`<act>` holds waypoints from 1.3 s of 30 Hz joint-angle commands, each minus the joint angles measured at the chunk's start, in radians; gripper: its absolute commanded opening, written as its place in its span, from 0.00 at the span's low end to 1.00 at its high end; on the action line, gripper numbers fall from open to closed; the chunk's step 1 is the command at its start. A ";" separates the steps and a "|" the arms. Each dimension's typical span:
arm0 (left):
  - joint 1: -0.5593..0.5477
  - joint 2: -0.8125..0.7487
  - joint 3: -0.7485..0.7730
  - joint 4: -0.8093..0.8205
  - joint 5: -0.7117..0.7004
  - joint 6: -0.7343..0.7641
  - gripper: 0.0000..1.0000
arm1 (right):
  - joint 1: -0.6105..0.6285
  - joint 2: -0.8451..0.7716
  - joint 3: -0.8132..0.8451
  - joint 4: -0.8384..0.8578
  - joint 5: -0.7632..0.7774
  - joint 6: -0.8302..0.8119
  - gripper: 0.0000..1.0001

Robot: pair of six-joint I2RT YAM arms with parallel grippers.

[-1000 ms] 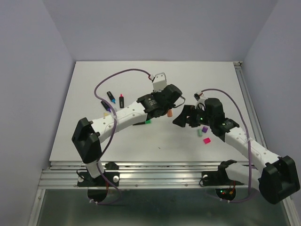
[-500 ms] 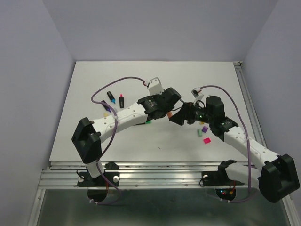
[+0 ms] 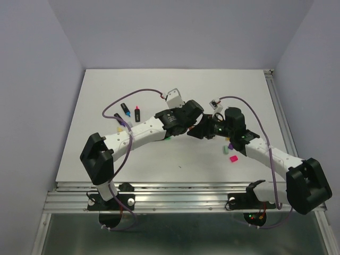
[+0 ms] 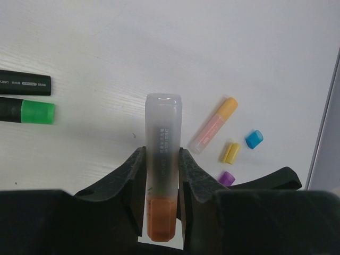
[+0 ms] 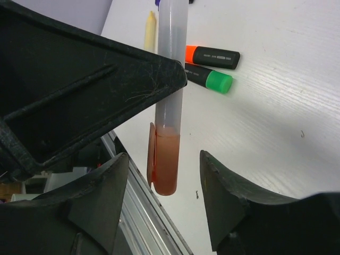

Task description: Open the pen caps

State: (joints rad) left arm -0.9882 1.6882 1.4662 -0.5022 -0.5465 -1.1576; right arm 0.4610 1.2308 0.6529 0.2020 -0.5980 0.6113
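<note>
A white table [image 3: 159,85] lies between pale lilac walls, with the pens scattered across it.

My left pincer [image 4: 161,156] is pressed shut on a frosted pen [image 4: 163,122], gripping it across the barrel. I hold it clear of the table and turned so that its orange cap [image 5: 167,170] sticks out toward my other arm. That leaves the cap free to be taken.

My right pincer [image 5: 164,155] is spread, with one finger on each side of that cap. In its wrist view there is a gap on both sides, so I judge it is not yet gripping. The step in hand is to close on the cap and pull along the barrel while my left holds firm.

On the table below, a yellow cap [image 4: 230,152], a cyan cap [image 4: 254,139] and a purple cap [image 4: 227,178] lie loose near a pastel pen [image 4: 213,125]. Off to the other side, a black pen [image 4: 10,112] wears a green cap [image 4: 37,113].
</note>
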 commanded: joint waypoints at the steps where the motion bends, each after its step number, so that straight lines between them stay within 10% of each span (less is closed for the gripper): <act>1: -0.004 -0.039 0.009 0.022 -0.020 0.006 0.00 | 0.021 0.016 0.034 0.112 -0.025 0.025 0.59; 14: 0.052 -0.047 0.005 0.030 -0.055 -0.002 0.00 | 0.027 -0.008 -0.013 0.105 -0.066 0.041 0.02; 29: 0.330 -0.032 -0.049 0.123 -0.082 0.039 0.00 | 0.130 -0.241 -0.173 -0.087 -0.247 0.100 0.01; 39: 0.342 -0.125 -0.087 0.103 -0.040 0.205 0.00 | 0.128 -0.219 -0.036 -0.438 0.163 -0.036 0.01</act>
State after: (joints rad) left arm -0.6453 1.6585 1.4075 -0.3923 -0.5724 -1.0454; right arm 0.5903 0.9852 0.5240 -0.0990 -0.6205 0.6327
